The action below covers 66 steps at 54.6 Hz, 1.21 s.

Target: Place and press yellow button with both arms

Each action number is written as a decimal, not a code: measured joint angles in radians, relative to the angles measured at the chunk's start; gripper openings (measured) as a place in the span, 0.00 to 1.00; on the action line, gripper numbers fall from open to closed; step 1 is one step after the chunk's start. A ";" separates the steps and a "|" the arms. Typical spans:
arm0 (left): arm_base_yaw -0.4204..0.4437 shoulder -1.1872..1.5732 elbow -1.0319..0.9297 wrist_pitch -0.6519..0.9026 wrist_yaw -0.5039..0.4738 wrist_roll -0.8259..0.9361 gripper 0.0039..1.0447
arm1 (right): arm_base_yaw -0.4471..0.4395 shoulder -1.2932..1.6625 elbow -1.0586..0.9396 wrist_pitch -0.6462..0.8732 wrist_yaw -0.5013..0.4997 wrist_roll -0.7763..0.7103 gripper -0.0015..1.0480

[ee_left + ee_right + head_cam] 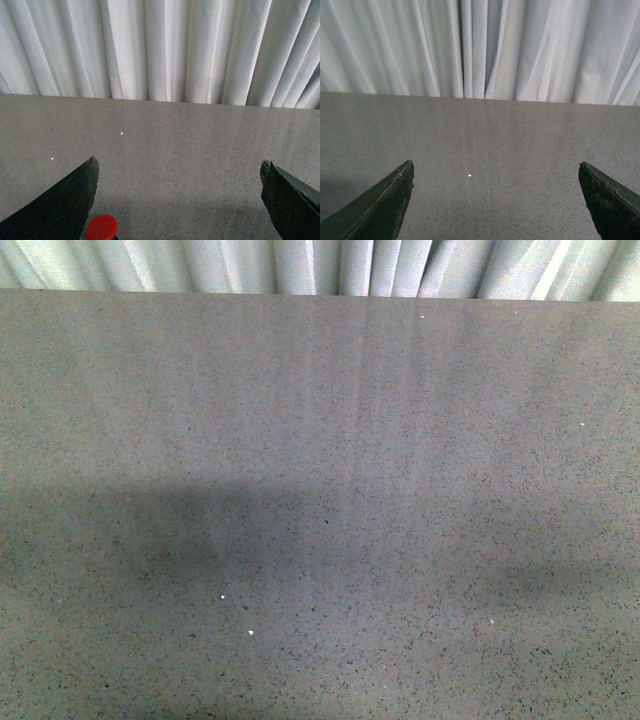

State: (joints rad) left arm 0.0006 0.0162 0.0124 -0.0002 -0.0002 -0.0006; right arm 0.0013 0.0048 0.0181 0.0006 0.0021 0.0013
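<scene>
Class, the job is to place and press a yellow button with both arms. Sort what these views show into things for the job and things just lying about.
For the job:
left gripper, open
right gripper, open
(no yellow button shows in any view)

Just lying about:
red cap, beside a left gripper finger
table
curtain
</scene>
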 joint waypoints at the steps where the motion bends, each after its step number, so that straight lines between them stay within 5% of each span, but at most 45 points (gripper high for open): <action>1: 0.000 0.000 0.000 0.000 0.000 0.000 0.91 | 0.000 0.000 0.000 0.000 0.000 0.000 0.91; 47: 0.000 0.000 0.000 0.000 0.000 0.000 0.91 | 0.000 0.000 0.000 0.000 0.000 0.000 0.91; 53: 0.065 0.263 0.130 -0.241 0.348 -0.154 0.91 | 0.000 0.000 0.000 0.000 -0.003 0.000 0.91; 66: 0.085 0.898 0.227 0.219 0.256 -0.304 0.91 | 0.000 0.000 0.000 0.000 0.000 0.000 0.91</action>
State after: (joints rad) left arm 0.0856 0.9142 0.2398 0.2184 0.2554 -0.3042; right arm 0.0013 0.0048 0.0181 0.0006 0.0021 0.0013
